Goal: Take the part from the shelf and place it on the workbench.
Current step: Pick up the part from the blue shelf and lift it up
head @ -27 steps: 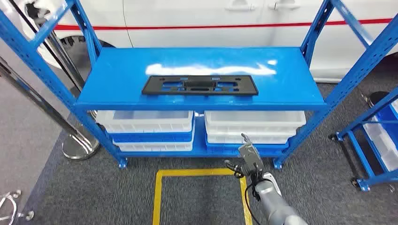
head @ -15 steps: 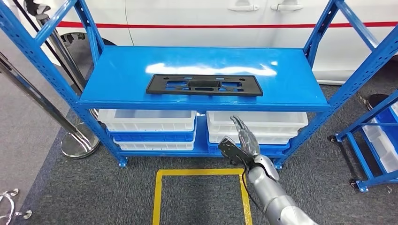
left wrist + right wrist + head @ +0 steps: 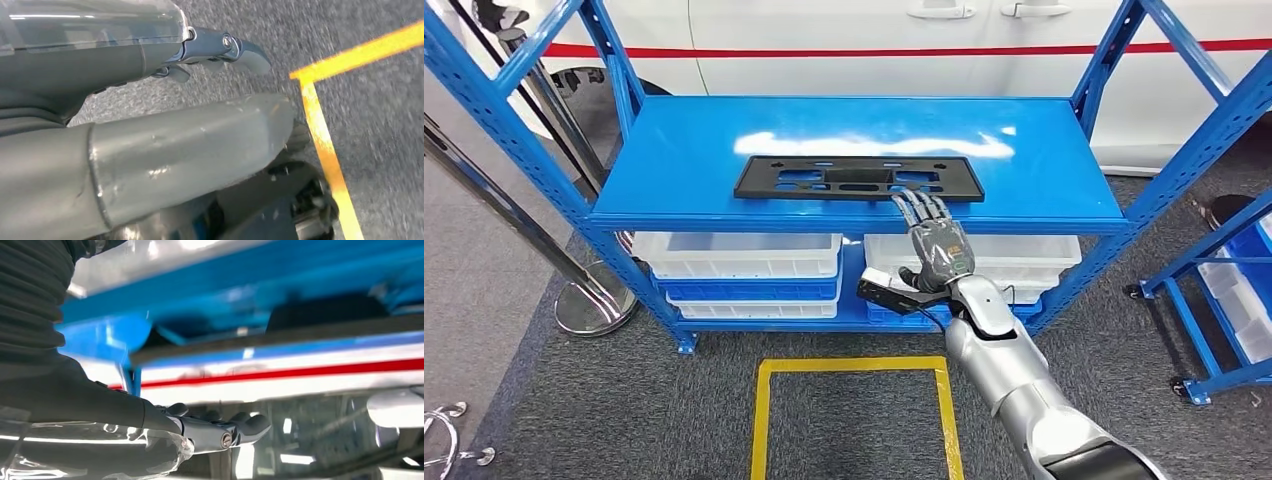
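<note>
On the blue shelf's (image 3: 674, 170) top deck I see the black part (image 3: 854, 177) lying flat near the front edge; my right hand (image 3: 934, 243) hovers at that edge, fingers spread, empty, fingertips (image 3: 919, 203) reaching the part's near rim.

One black part (image 3: 858, 179) lies at the centre of the frame on the top board of one blue shelf (image 3: 674, 160). Below it sit two stacks of white and blue bins, one at lower left (image 3: 736, 270) and one at lower right (image 3: 1024, 262). One yellow floor outline (image 3: 764, 420) marks the bottom centre, one chrome post base (image 3: 589, 308) stands at left, and one robot hand (image 3: 936, 245) is in view.
</note>
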Controlling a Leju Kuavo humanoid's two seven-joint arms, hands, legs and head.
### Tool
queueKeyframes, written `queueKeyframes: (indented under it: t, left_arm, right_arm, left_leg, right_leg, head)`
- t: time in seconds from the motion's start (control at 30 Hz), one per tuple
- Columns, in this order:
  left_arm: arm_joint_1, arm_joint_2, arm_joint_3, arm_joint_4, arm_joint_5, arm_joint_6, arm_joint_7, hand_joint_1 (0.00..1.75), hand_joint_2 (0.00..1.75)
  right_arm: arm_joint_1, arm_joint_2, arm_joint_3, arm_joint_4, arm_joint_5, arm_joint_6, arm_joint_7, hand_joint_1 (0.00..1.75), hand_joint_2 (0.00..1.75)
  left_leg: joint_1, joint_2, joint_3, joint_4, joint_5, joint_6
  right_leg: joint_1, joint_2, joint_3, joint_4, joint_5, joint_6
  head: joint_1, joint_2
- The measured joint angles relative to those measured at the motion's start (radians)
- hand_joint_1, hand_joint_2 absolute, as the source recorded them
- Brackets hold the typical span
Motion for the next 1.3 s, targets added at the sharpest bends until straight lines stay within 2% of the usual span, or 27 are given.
queueKeyframes:
  t: [0.07,0.1,0.17,0.2,0.23,0.27,0.3,0.33,0.4,0.43,0.53,0.6,0.67,0.73,0.77,0.8,0.83,0.9,0.93,0.97,1.07,1.13,1.23,1.27,1.3]
  left_arm:
    - [-0.002,0.0,0.0,0.0,-0.003,0.0,-0.001,0.0,0.0]
    - [-0.003,0.0,0.0,0.001,-0.005,0.0,-0.001,0.0,0.0]
    - [-0.003,0.0,0.0,0.001,-0.009,0.0,-0.002,0.0,0.0]
    - [-0.003,0.0,0.0,0.001,-0.01,0.0,-0.002,0.0,0.0]
    - [-0.003,0.0,0.0,0.001,-0.012,0.0,-0.002,0.0,0.0]
    - [-0.002,0.0,0.0,0.001,-0.013,0.0,-0.003,0.0,0.0]
    - [-0.003,0.0,-0.001,0.001,-0.013,0.0,-0.003,0.0,0.0]
    - [-0.003,0.0,-0.001,0.001,-0.014,0.0,-0.003,0.0,0.0]
    - [-0.007,0.0,-0.002,0.001,-0.015,0.0,-0.003,0.0,0.0]
    - [-0.009,0.0,-0.002,0.001,-0.015,0.0,-0.004,0.0,0.0]
    - [-0.01,-0.001,-0.003,0.001,-0.016,0.0,-0.005,0.0,0.0]
    - [-0.01,-0.002,-0.004,0.001,-0.018,0.0,-0.006,0.0,0.0]
    - [-0.013,-0.004,-0.004,0.001,-0.018,0.0,-0.008,0.0,0.0]
    - [-0.017,-0.005,-0.005,0.001,-0.019,0.0,-0.009,0.0,0.0]
    - [-0.018,-0.006,-0.005,0.001,-0.019,0.0,-0.01,0.0,0.0]
    - [-0.018,-0.006,-0.006,0.001,-0.02,0.0,-0.011,0.0,0.0]
    - [-0.019,-0.006,-0.008,0.001,-0.02,0.0,-0.013,0.0,0.0]
    - [-0.02,-0.008,-0.012,0.002,-0.021,-0.001,-0.018,0.0,0.0]
    - [-0.022,-0.009,-0.014,0.003,-0.021,-0.002,-0.021,0.0,0.0]
    - [-0.024,-0.009,-0.016,0.004,-0.021,-0.003,-0.024,0.0,0.0]
    - [-0.031,-0.01,-0.023,0.007,-0.016,-0.006,-0.033,0.0,0.0]
    - [-0.033,-0.01,-0.025,0.008,-0.015,-0.005,-0.035,0.0,0.0]
    - [-0.036,-0.01,-0.028,0.009,-0.012,-0.005,-0.038,0.0,0.0]
    - [-0.037,-0.01,-0.029,0.009,-0.012,-0.005,-0.04,0.0,0.0]
    - [-0.037,-0.01,-0.03,0.009,-0.012,-0.005,-0.042,0.0,0.0]
  right_arm:
    - [-0.014,-0.013,0.055,-0.024,0.023,-0.011,0.045,0.0,1.75]
    - [-0.022,-0.018,0.081,-0.037,0.033,-0.016,0.067,0.0,1.75]
    - [-0.038,-0.028,0.13,-0.058,0.055,-0.028,0.11,0.0,1.75]
    - [-0.043,-0.033,0.154,-0.068,0.066,-0.034,0.132,0.0,1.75]
    - [-0.046,-0.037,0.175,-0.078,0.077,-0.039,0.155,0.0,1.75]
    - [-0.048,-0.041,0.195,-0.088,0.089,-0.043,0.179,0.0,1.75]
    - [-0.051,-0.044,0.214,-0.1,0.1,-0.048,0.203,0.0,1.75]
    - [-0.057,-0.047,0.235,-0.112,0.111,-0.054,0.227,0.0,1.75]
    - [-0.077,-0.058,0.283,-0.133,0.131,-0.066,0.269,0.0,1.75]
    - [-0.087,-0.064,0.307,-0.141,0.14,-0.071,0.288,0.0,1.75]
    - [-0.111,-0.082,0.38,-0.16,0.167,-0.082,0.347,0.0,1.75]
    - [-0.124,-0.094,0.421,-0.172,0.183,-0.09,0.383,0.0,1.75]
    - [-0.141,-0.107,0.461,-0.18,0.199,-0.101,0.422,0.0,1.75]
    - [-0.157,-0.122,0.517,-0.185,0.221,-0.112,0.471,0.0,1.75]
    - [-0.163,-0.13,0.552,-0.187,0.233,-0.117,0.496,0.0,1.75]
    - [-0.168,-0.138,0.585,-0.187,0.246,-0.122,0.52,0.0,1.75]
    - [-0.173,-0.146,0.617,-0.188,0.258,-0.128,0.543,0.0,1.75]
    - [-0.18,-0.157,0.666,-0.185,0.287,-0.143,0.582,0.0,1.75]
    - [-0.182,-0.16,0.687,-0.181,0.303,-0.152,0.595,0.0,1.75]
    - [-0.179,-0.162,0.703,-0.173,0.32,-0.16,0.603,0.0,1.75]
    - [-0.155,-0.162,0.728,-0.133,0.345,-0.177,0.596,0.0,1.75]
    - [-0.144,-0.16,0.732,-0.116,0.347,-0.181,0.587,0.0,1.75]
    - [-0.134,-0.154,0.74,-0.089,0.348,-0.188,0.575,0.0,1.75]
    - [-0.127,-0.153,0.743,-0.076,0.348,-0.19,0.572,0.0,1.75]
    - [-0.119,-0.151,0.745,-0.064,0.348,-0.19,0.569,0.0,1.75]
  left_leg:
    - [0.001,0.0,-0.008,0.022,-0.019,-0.01]
    - [0.002,0.0,-0.024,0.059,-0.042,-0.014]
    - [0.005,0.001,-0.082,0.186,-0.105,-0.022]
    - [0.007,0.001,-0.111,0.247,-0.127,-0.025]
    - [0.008,0.001,-0.13,0.283,-0.131,-0.027]
    - [0.008,0.001,-0.13,0.279,-0.116,-0.028]
    - [0.009,0.001,-0.111,0.235,-0.082,-0.027]
    - [0.009,0.001,-0.079,0.164,-0.043,-0.024]
    - [0.006,0.001,-0.022,0.043,0.002,-0.016]
    - [0.004,0.0,-0.009,0.014,0.006,-0.012]
    - [0.005,-0.001,-0.005,-0.001,0.007,0.001]
    - [0.009,-0.001,-0.002,-0.009,0.013,0.012]
    - [0.01,0.001,-0.001,-0.012,0.016,0.018]
    - [0.009,0.001,-0.002,-0.011,0.015,0.021]
    - [0.008,0.001,-0.002,-0.01,0.015,0.022]
    - [0.008,0.001,-0.002,-0.009,0.014,0.022]
    - [0.008,0.0,-0.002,-0.007,0.013,0.021]
    - [0.007,-0.002,-0.002,-0.002,0.008,0.017]
    - [0.005,-0.002,-0.003,0.0,0.006,0.014]
    - [0.003,-0.003,-0.004,0.002,0.005,0.009]
    - [0.003,-0.002,-0.005,0.001,0.003,-0.006]
    - [0.005,-0.001,-0.019,0.034,-0.023,-0.016]
    - [0.008,0.0,-0.09,0.192,-0.106,-0.027]
    - [0.008,0.0,-0.115,0.242,-0.124,-0.029]
    - [0.008,0.0,-0.131,0.272,-0.129,-0.03]
  right_leg:
    - [-0.005,0.0,0.003,-0.006,0.003,-0.01]
    - [-0.008,-0.001,0.004,-0.008,0.004,-0.016]
    - [-0.008,-0.002,0.004,-0.008,0.004,-0.022]
    - [-0.007,-0.002,0.005,-0.008,0.003,-0.023]
    - [-0.007,-0.002,0.005,-0.008,0.003,-0.023]
    - [-0.007,-0.001,0.006,-0.007,0.002,-0.023]
    - [-0.007,0.0,0.007,-0.006,0.001,-0.022]
    - [-0.007,0.001,0.008,-0.004,-0.001,-0.021]
    - [-0.004,0.003,0.008,-0.001,-0.004,-0.014]
    - [-0.003,0.003,0.006,0.0,-0.004,-0.01]
    - [-0.001,0.003,0.006,-0.003,-0.002,0.005]
    - [-0.002,0.003,0.001,0.012,-0.016,0.012]
    - [-0.005,0.003,-0.034,0.09,-0.063,0.017]
    - [-0.006,0.002,-0.096,0.218,-0.118,0.022]
    - [-0.007,0.002,-0.118,0.262,-0.127,0.023]
    - [-0.008,0.002,-0.123,0.268,-0.117,0.024]
    - [-0.009,0.001,-0.109,0.236,-0.088,0.023]
    - [-0.008,0.0,-0.048,0.106,-0.024,0.017]
    - [-0.006,0.0,-0.023,0.051,-0.005,0.013]
    - [-0.004,0.0,-0.008,0.018,0.002,0.01]
    - [-0.002,0.001,-0.003,0.001,0.002,-0.002]
    - [-0.007,0.0,0.0,-0.006,0.005,-0.015]
    - [-0.007,0.0,0.001,-0.008,0.006,-0.025]
    - [-0.006,-0.001,0.002,-0.008,0.005,-0.026]
    - [-0.005,-0.002,0.002,-0.008,0.005,-0.026]
  head:
    - [0.0,0.0]
    - [0.0,0.0]
    - [0.0,0.0]
    - [0.0,0.0]
    - [0.0,0.0]
    - [0.0,0.0]
    - [0.0,0.0]
    - [0.0,0.0]
    - [0.0,0.0]
    - [0.0,0.0]
    - [0.0,0.0]
    - [0.0,0.0]
    - [0.0,0.0]
    - [0.0,0.0]
    - [0.0,0.0]
    - [0.0,0.0]
    - [0.0,0.0]
    - [0.0,0.0]
    - [0.0,0.0]
    - [0.0,0.0]
    - [0.0,0.0]
    - [0.0,0.0]
    - [0.0,0.0]
    - [0.0,0.0]
    - [0.0,0.0]
